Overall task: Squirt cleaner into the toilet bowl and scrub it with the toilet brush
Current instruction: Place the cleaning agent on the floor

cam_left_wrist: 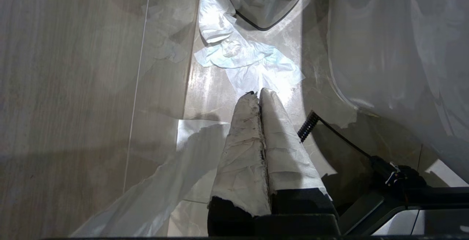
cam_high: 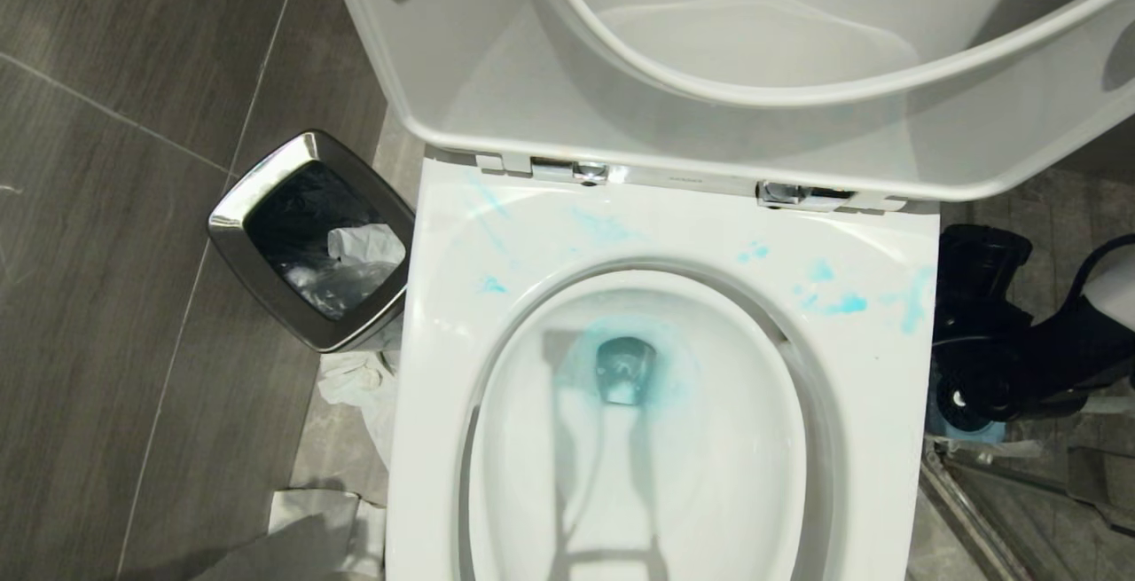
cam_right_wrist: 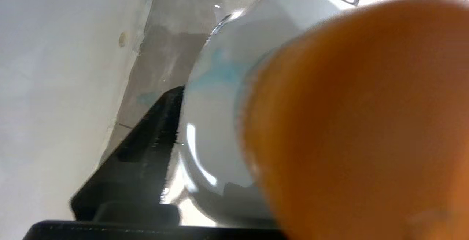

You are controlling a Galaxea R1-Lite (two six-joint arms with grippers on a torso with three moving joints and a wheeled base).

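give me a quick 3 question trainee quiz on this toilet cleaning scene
1. True or false: the white plastic seat and lid of the toilet are raised.
2. What colour are the splashes on the white ceramic toilet bowl rim and around its drain?
A) blue B) orange C) green
3. Which object stands on the grey tiled floor at the robot's left of the bowl?

Key
1. True.
2. A: blue splashes dot the rim, and blue tints the water at the drain.
3. The square steel-rimmed trash bin, with crumpled white paper inside it.
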